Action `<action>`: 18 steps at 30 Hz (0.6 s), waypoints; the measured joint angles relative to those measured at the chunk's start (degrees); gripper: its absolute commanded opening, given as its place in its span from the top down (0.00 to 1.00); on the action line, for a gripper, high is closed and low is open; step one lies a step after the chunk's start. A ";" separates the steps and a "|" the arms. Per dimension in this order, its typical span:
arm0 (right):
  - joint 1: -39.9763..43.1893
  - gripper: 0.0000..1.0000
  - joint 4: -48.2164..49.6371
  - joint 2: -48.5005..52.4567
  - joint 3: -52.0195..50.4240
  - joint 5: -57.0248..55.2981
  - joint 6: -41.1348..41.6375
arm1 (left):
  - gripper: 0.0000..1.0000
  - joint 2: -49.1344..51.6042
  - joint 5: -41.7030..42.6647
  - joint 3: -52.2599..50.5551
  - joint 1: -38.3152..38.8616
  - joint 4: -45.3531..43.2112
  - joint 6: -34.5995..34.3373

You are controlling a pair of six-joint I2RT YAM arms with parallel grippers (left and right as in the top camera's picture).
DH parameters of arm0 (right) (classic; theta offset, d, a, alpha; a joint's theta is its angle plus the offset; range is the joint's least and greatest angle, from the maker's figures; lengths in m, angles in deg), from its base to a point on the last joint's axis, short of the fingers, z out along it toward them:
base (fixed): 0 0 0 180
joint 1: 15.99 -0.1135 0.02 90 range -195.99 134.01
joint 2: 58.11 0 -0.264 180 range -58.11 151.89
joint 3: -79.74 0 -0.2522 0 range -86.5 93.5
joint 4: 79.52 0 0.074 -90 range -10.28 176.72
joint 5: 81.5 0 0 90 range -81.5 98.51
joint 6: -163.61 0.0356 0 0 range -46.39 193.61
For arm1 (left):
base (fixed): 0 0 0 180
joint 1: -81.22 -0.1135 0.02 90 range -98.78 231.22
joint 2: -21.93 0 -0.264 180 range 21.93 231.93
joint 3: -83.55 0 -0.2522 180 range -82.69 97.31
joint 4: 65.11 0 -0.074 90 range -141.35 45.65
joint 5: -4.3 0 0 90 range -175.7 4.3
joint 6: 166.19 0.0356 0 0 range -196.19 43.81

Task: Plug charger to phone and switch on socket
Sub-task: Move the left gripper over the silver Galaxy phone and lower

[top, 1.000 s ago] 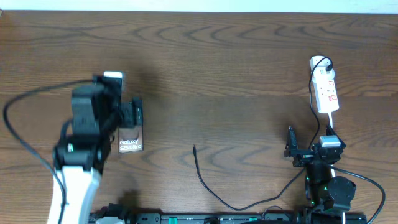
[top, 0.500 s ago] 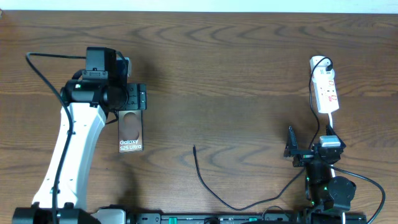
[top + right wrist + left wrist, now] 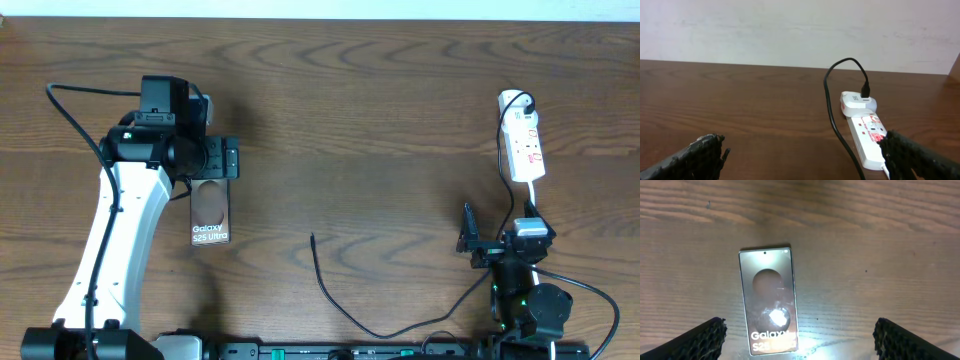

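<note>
The phone lies flat on the wooden table, "Galaxy" lettering at its near end; it also shows in the left wrist view. My left gripper hovers open over the phone's far end, its fingers wide apart and holding nothing. The charger cable lies loose at centre front, its plug tip free on the table, well right of the phone. The white socket lies far right, also in the right wrist view, with the cable plugged into an adapter at its far end. My right gripper is open and empty, near the socket's front end.
The left arm's black cable loops over the far left of the table. A white cord runs from the socket toward the right arm's base. A pale wall borders the table's far edge.
The left arm came down a little and turned over the table and its gripper is still at the phone's far end. Phone, cable, socket and right arm have not moved.
</note>
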State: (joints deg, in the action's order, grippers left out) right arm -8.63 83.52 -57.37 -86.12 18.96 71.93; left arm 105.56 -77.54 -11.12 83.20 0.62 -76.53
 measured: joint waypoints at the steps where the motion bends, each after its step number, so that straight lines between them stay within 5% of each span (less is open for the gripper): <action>1: 0.00 0.01 0.00 0.00 0.00 0.00 0.00 | 0.05 0.00 0.07 0.00 0.00 0.57 -0.13; 18: 0.00 0.01 0.00 0.00 0.00 0.00 0.00 | 0.04 9.55 -2.29 0.00 0.00 3.96 -3.93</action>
State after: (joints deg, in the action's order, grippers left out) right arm -8.63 83.52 -57.37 -86.12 18.96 71.93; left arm 115.11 -79.83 -11.12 83.20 4.57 -80.47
